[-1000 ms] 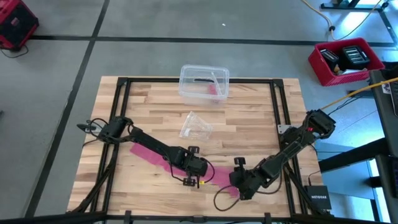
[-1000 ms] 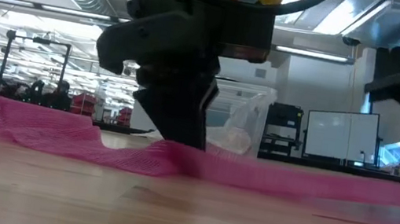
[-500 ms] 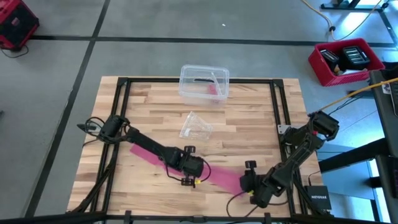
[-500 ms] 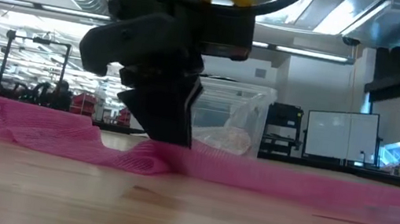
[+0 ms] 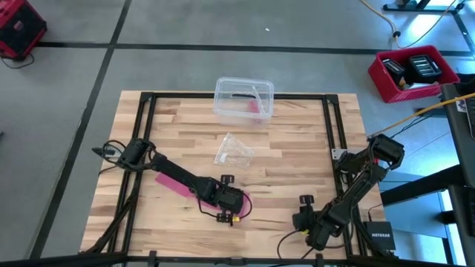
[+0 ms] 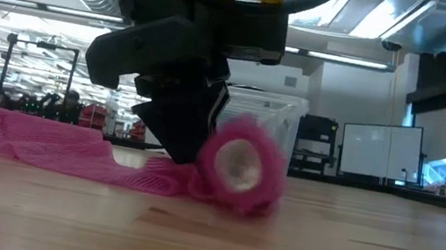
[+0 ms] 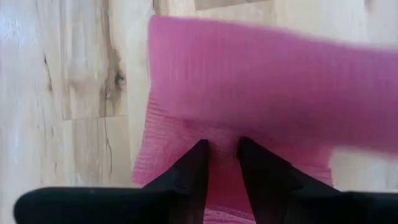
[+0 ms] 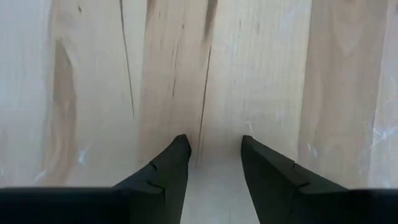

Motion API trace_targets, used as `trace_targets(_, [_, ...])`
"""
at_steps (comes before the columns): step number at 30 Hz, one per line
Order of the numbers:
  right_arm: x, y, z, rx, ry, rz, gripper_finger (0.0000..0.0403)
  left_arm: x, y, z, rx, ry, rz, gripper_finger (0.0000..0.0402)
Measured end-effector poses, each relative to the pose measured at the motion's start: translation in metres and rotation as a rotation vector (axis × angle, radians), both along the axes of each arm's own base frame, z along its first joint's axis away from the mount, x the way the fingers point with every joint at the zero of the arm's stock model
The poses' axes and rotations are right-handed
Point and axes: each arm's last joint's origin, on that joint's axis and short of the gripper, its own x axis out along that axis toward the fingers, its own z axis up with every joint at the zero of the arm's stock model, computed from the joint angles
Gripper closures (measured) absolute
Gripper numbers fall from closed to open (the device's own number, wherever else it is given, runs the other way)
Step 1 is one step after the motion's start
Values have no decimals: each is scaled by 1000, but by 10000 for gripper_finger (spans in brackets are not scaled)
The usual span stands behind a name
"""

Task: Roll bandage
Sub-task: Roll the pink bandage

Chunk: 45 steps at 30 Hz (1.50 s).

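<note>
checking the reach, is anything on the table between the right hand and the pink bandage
Nothing visible: only bare wooden tabletop lies between the open right hand and the pink fabric bandage, which the left hand pins.

White lettering "NETGEAR" readable on small flat black box [image 5: 380,237] lying off table's near right corner, high view. No other text, label, number or sign legible in any view.

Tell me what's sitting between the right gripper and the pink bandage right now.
Nothing: in the high view only bare wood of the table separates the right gripper from the bandage, whose rolled end sits at the left gripper.
</note>
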Motion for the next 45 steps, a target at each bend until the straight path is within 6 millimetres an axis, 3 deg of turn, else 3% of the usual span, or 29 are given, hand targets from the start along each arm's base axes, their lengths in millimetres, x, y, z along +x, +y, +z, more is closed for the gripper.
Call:
trace_targets(7, [6,-13,39,-27,-261,-36,251,0,2,4,15,-9,-13,314])
trace_targets(12, [35,-27,54,-67,-443,-45,251,1,4,5,24,-15,-6,314])
trace_targets(17, [62,-43,51,-40,-469,-42,251,1,4,10,23,-30,-7,314])
trace_targets(20, [69,-52,46,-46,-480,-27,251,-1,4,25,20,-68,-7,314])
trace_targets(28, [72,-66,36,-63,-447,-36,251,-14,12,79,16,-149,5,313])
trace_targets(36, [72,-66,37,-72,-449,-13,251,-15,17,87,-31,-178,101,256])
trace_targets(40, [72,-66,37,-86,-448,10,251,-21,0,87,-131,-147,79,224])
trace_targets(45, [72,-66,37,-95,-451,18,251,-33,-47,97,-127,-247,-18,221])
